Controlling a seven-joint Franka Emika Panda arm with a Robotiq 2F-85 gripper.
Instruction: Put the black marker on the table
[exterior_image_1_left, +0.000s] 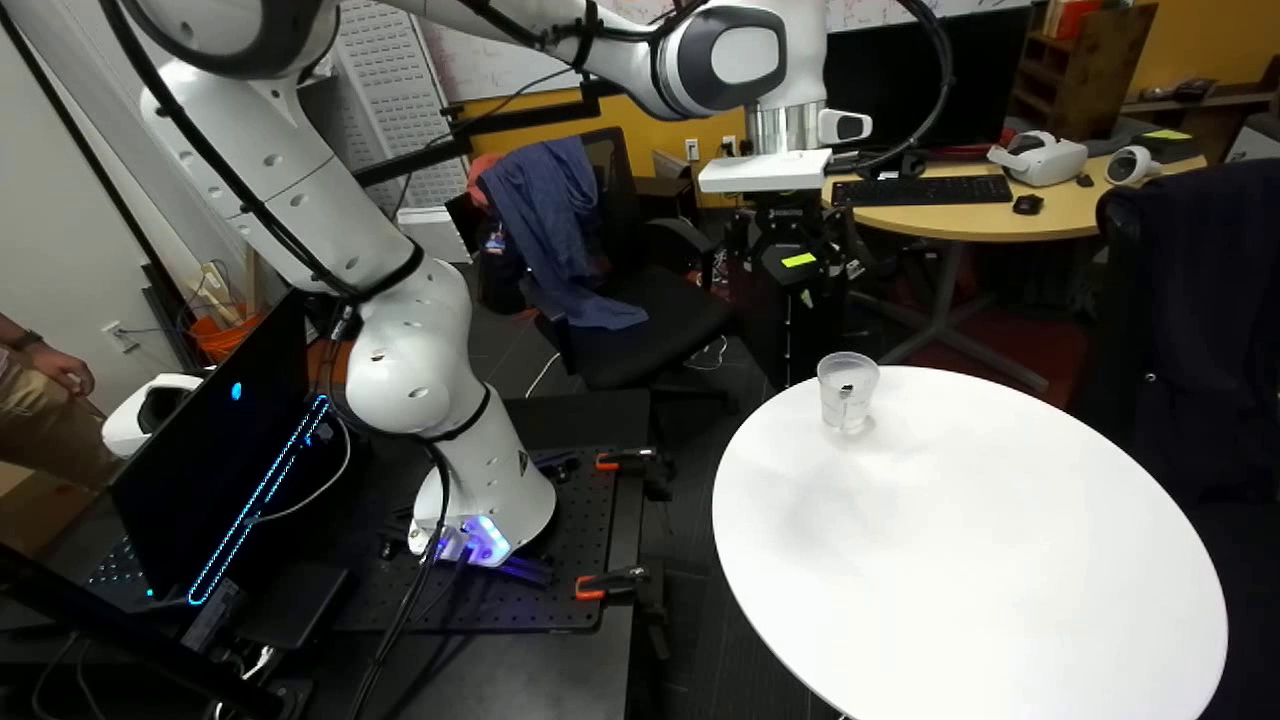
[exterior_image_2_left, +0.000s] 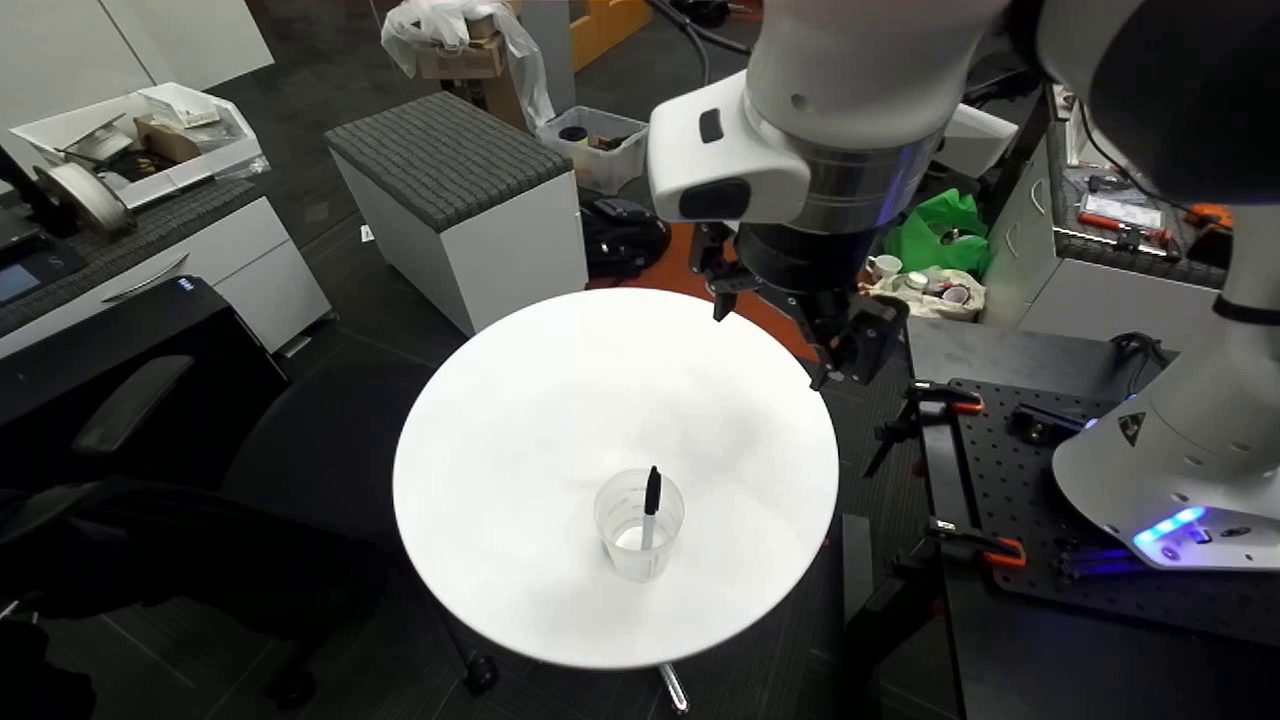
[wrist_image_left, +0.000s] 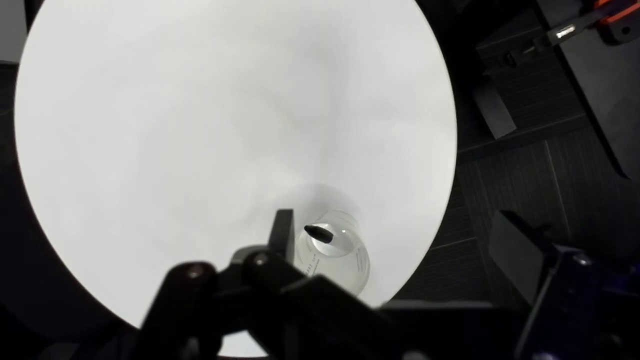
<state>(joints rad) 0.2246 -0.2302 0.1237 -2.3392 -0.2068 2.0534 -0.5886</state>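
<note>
A: What bites us? Exterior first.

B: In an exterior view the gripper (exterior_image_2_left: 770, 343) hangs higher than the round white counter (exterior_image_2_left: 520, 420), off to one side of the graduated translucent cup (exterior_image_2_left: 612, 540), jaws apart, nothing between them. Descend misaligned and a jaw could clip the cup's rim and tip it. Looks: black-capped marker (exterior_image_2_left: 652, 498) is inside the cup, cap up, grey barrel down, slightly tilted.

A: Edge margin?

B: In an exterior view the cup (exterior_image_1_left: 860, 405) stands near the counter's edge. A low sideways swing could shove cup and marker over. Marker is barely a dark fleck through the wall.

A: Wrist view?

B: Jaws well apart; one shows just beside the cup, and gripper hardware hides part of it. Can't tell the height gap. Close too deep and it likely pinches cup wall plus marker, so the cup rides up. Grab only the cap and, my worry, it pulls off or slips. Dropped from height, a round barrel probably rolls off the counter.

A: Marker look from there?

B: Just the black cap, foreshortened, blunt-tapered. Barrel not clear.
</note>
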